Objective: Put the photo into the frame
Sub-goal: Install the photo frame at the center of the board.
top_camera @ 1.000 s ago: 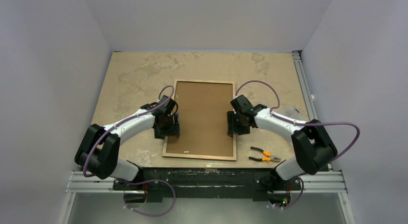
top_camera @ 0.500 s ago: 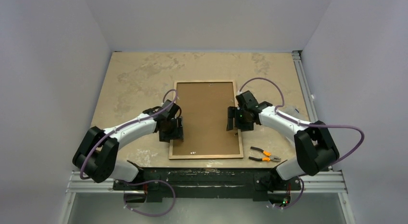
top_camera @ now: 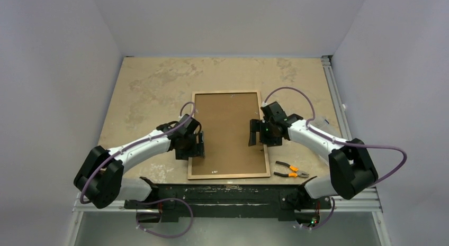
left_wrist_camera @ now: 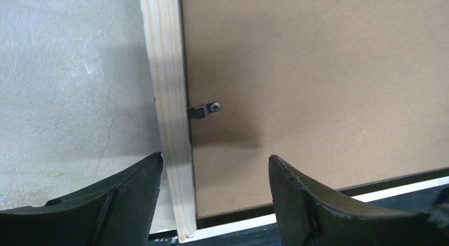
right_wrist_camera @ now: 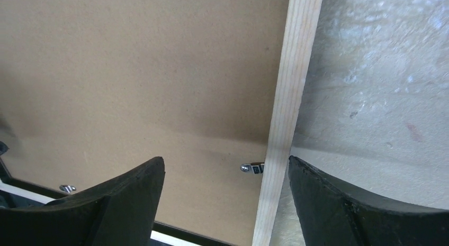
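Astride frame [left_wrist_camera: 169, 71] edges, fingers [left_wrist_camera: 129, 201] spread

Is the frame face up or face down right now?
Face down: the frame shows its wood-coloured back, brown backing board on top.

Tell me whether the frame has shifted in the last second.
Yes. The frame has slid right and slightly down in the top view, closing most of its gap to the pliers, which stayed put.
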`<state>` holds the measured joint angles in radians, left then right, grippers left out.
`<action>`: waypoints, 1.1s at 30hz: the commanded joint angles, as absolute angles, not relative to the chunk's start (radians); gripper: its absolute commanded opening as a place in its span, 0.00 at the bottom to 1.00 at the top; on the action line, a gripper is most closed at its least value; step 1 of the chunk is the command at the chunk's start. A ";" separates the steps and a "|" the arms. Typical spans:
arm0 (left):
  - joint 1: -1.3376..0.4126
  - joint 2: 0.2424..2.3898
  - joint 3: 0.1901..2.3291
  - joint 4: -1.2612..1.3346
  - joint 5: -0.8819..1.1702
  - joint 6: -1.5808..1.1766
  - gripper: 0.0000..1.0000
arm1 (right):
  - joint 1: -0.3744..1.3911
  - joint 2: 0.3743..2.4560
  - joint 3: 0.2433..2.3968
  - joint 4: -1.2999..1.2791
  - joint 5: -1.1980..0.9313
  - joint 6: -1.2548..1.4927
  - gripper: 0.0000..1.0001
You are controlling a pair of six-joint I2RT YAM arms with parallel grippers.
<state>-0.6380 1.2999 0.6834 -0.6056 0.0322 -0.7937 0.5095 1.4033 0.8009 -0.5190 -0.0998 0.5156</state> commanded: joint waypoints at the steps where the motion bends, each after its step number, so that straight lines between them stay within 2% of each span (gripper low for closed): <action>1: -0.620 1.343 0.805 -0.654 0.003 -0.781 0.71 | 0.463 1.420 0.893 -0.519 -0.094 0.484 0.86; 11: -0.430 1.472 0.923 -0.610 0.075 -0.688 0.71 | 0.341 1.645 1.107 -0.512 -0.091 0.408 0.87; 18: -0.411 1.592 1.025 -0.622 0.084 -0.648 0.69 | 0.328 1.826 1.257 -0.518 -0.054 0.399 0.84; 26: -0.410 1.628 1.037 -0.617 0.077 -0.633 0.67 | 0.326 1.939 1.380 -0.567 0.059 0.363 0.76; 27: -0.410 1.632 1.038 -0.617 0.078 -0.632 0.66 | 0.327 1.946 1.390 -0.573 0.074 0.354 0.74; 33: -0.409 1.641 1.040 -0.615 0.084 -0.631 0.64 | 0.326 1.974 1.392 -0.574 0.084 0.323 0.47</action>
<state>-0.4187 1.6360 1.0046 -0.6292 0.0753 -0.6571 0.3309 1.9572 1.3727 -0.5495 0.0212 0.3656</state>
